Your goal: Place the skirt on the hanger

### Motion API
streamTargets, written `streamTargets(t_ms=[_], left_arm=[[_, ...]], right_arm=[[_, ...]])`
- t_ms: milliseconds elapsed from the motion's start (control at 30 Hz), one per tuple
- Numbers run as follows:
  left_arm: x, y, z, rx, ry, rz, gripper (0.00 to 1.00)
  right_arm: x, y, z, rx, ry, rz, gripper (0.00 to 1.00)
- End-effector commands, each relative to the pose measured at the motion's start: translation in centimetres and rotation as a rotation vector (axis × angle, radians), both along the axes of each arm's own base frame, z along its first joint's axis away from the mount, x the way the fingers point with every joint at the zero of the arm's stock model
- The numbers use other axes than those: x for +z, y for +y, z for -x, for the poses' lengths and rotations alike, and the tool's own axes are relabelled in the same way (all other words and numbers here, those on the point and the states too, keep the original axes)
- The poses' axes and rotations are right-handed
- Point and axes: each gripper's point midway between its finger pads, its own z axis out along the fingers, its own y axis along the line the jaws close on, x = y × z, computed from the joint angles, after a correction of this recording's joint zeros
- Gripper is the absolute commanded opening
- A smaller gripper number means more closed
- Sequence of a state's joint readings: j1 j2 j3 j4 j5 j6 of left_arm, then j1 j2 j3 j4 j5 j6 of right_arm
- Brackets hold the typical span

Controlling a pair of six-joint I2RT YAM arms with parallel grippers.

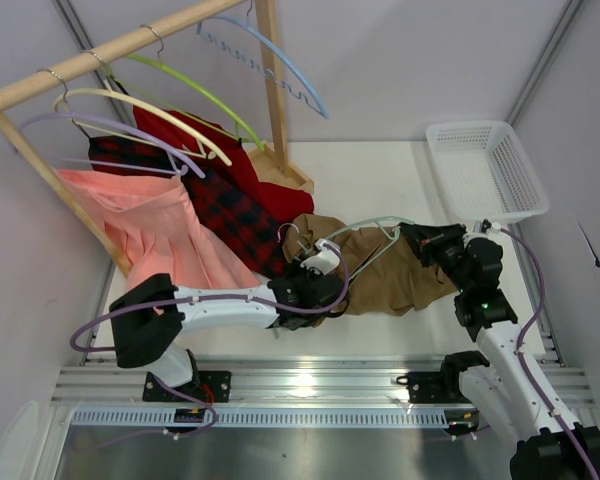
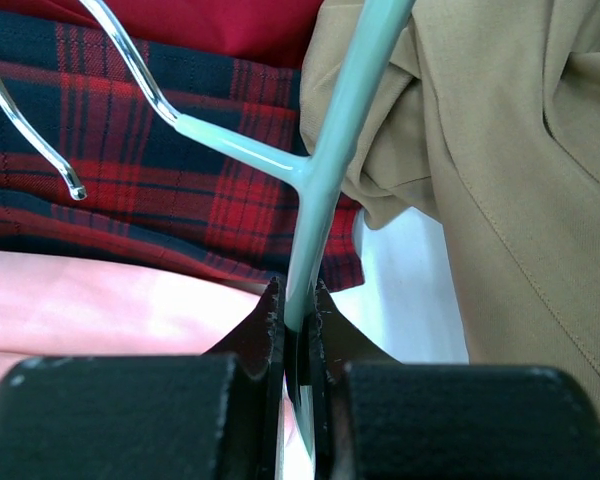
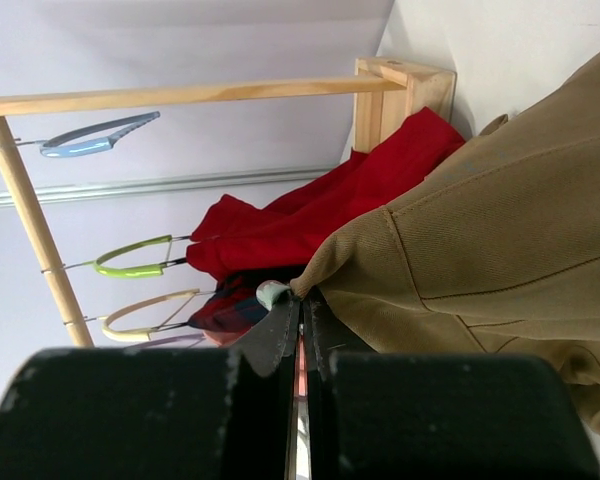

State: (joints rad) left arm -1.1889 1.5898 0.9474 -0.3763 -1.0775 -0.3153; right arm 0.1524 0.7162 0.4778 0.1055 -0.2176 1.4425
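The tan skirt (image 1: 385, 275) hangs crumpled from my right gripper between the arms. The pale sage-green hanger (image 1: 372, 226) lies across its upper part, with its silver hook (image 1: 290, 236) toward the plaid skirt. My left gripper (image 1: 328, 272) is shut on the hanger's bar (image 2: 325, 170) just below the neck; the hook (image 2: 130, 62) shows to the left, the skirt (image 2: 510, 150) to the right. My right gripper (image 1: 413, 238) is shut on an edge of the skirt (image 3: 500, 230), beside the hanger's pale end (image 3: 270, 293).
A wooden rack (image 1: 110, 52) stands at the back left with blue (image 1: 280, 60), lime (image 1: 195, 92), cream and lilac hangers. A red-and-black plaid skirt (image 1: 235, 205), a red garment (image 1: 195, 130) and a salmon-pink skirt (image 1: 145, 225) hang there. A white basket (image 1: 485, 170) sits at the back right.
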Motion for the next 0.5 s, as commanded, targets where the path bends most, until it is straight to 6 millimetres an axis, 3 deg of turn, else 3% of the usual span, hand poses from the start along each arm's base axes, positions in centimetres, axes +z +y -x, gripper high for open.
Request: streamTargets(t_ms=[0,367,467], left_arm=[[-1.6,3.8,1.1,0.001,0.05,-0.252,0.0],[-0.3,4.5,0.5,0.023,0.039,-0.247,0.0],[-0.3,4.1,0.7,-0.023,0.038,-0.247,0.0]], right_arm=[[7.4,-0.7,0.0,-0.034,-0.225,-0.014,0.0],[8.6,0.1,2.0,0.014,-0.374,0.265,0.0],[8.0,-0.5,1.8,-0.011,-0.366,0.314,0.0]])
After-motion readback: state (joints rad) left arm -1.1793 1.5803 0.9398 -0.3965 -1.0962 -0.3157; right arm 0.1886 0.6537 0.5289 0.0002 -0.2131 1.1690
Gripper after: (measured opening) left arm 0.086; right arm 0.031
